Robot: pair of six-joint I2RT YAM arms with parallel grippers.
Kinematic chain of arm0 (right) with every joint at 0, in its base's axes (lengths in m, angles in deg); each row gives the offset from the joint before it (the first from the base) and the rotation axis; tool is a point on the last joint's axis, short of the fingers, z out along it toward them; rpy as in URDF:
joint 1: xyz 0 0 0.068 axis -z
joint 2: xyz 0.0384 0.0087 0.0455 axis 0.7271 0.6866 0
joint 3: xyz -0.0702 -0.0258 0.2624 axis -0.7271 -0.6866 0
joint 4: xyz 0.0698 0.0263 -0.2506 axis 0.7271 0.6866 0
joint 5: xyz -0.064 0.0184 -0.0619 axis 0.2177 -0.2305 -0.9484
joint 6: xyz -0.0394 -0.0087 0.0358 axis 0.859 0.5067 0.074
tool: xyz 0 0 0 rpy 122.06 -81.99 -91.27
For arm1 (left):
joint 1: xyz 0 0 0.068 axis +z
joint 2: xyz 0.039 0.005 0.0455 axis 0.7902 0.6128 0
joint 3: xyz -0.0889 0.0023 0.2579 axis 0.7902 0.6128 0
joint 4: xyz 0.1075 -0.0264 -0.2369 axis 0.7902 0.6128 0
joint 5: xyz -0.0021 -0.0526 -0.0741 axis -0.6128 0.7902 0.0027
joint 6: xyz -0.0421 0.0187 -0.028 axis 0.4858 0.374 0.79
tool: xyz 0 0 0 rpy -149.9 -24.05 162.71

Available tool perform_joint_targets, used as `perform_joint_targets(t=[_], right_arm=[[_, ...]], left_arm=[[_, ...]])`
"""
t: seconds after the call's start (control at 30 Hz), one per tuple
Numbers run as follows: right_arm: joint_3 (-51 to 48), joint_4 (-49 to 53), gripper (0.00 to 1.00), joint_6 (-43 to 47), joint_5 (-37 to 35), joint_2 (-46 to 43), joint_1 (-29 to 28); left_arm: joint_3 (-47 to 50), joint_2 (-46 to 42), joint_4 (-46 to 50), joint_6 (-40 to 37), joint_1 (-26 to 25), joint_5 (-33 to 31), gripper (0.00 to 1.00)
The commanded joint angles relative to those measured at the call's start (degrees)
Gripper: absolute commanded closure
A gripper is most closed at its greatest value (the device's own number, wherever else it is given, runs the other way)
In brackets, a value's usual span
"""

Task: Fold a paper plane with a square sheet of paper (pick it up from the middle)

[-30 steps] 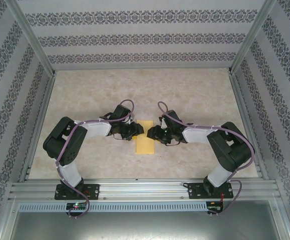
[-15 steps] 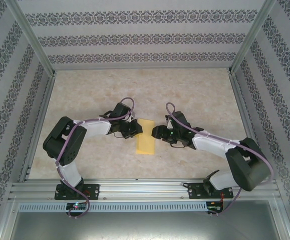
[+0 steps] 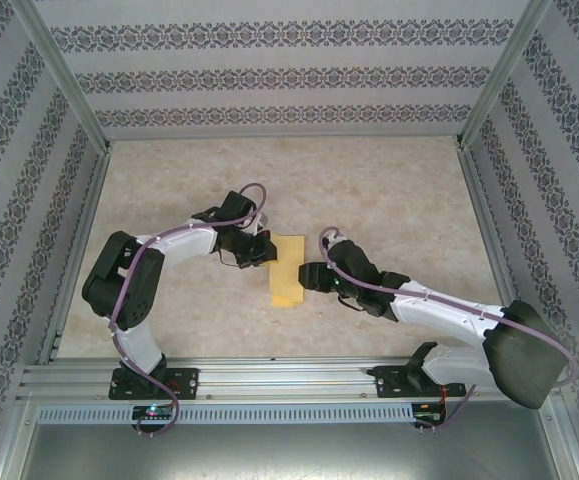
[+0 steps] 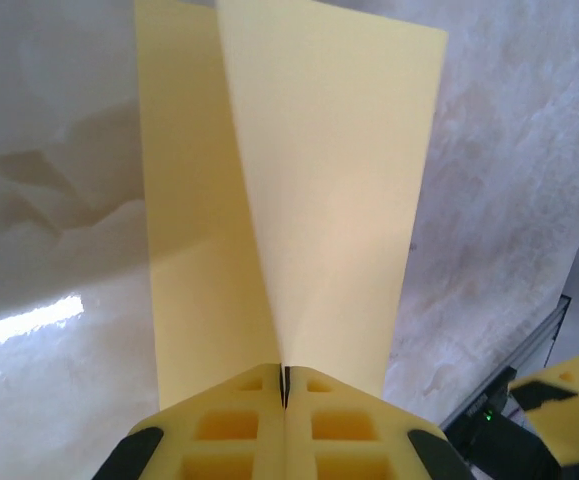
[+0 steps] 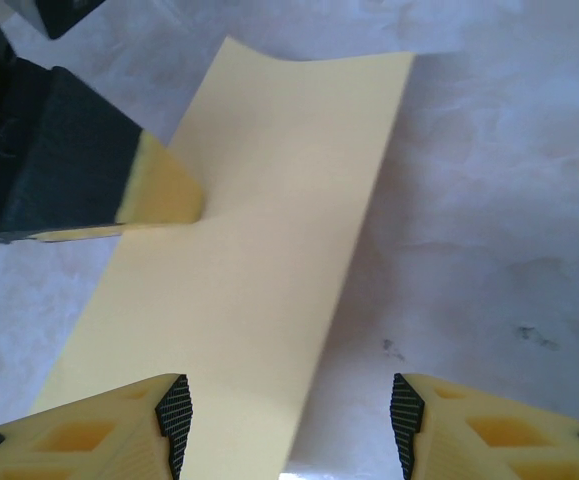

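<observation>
The square sheet of paper [image 3: 289, 268] lies folded into a long yellow-orange rectangle at the table's middle. My left gripper [image 3: 266, 250] is shut on its left edge. In the left wrist view the yellow fingertips [image 4: 259, 400] meet with the paper [image 4: 319, 200] pinched between them, and one layer fans away from the other. My right gripper [image 3: 309, 277] stands open at the paper's right edge. In the right wrist view its jaws [image 5: 289, 425] straddle that edge of the sheet [image 5: 269, 220], and the left fingertip [image 5: 159, 195] touches the far side. A paper plane is out of view.
The marbled tabletop [image 3: 389, 200] is ringed by an aluminium frame [image 3: 289, 375] and patterned walls. Bare table lies behind and to both sides of the paper. The right arm's elbow [image 3: 524, 350] is raised at the near right.
The left gripper has closed on the paper's left edge. The right arm has swung its elbow up and out toward the near right, and its gripper has opened a little wider beside the sheet.
</observation>
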Motion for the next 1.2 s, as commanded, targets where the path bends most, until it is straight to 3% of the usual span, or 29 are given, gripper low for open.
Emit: perform_joint_targets(t=[0.0, 0.2, 0.33, 0.47, 0.57, 0.63, 0.73, 0.83, 1.17], right_arm=[[-0.6, 1.0, 0.42, 1.2, -9.7, -3.5, -0.4], [-2.6, 1.4, 0.4, -0.1, -16.7, -9.4, -0.2], [-2.5, 1.5, 0.37, 1.3, -16.2, -10.9, 0.0], [-1.9, 1.5, 0.35, 2.0, -15.4, -10.6, 0.0], [-1.0, 3.2, 0.27, -0.1, -15.8, -9.7, 0.1], [0.5, 6.7, 0.12, -2.7, -14.9, -8.4, 1.0], [0.7, 5.7, 0.17, -1.4, -4.4, -6.8, 3.7], [0.8, 2.4, 0.22, 2.1, 1.5, -5.7, 3.0], [8.9, 2.5, 0.26, 10.7, 5.6, 4.4, -6.8]], left_arm=[[-4.5, -5.0, 6.3, -3.7, 0.5, 3.2, 1.0], [-13.5, -9.9, 18.3, -7.5, 0.7, -0.1, 1.0], [-17.9, -11.4, 24.6, -9.1, 0.6, -3.6, 1.0], [-18.2, -10.1, 25.2, -9.4, 0.4, -3.6, 1.0], [-16.2, -8.2, 22.6, -8.0, 0.0, -5.0, 1.0], [-13.4, -6.9, 18.9, -5.6, -0.2, -5.7, 1.0], [-11.5, -3.4, 16.1, -4.7, -1.4, -5.7, 1.0], [-12.1, 0.2, 16.9, -6.0, -3.0, -6.9, 1.0], [-9.4, 2.2, 15.0, -3.3, -3.6, -9.3, 1.0]])
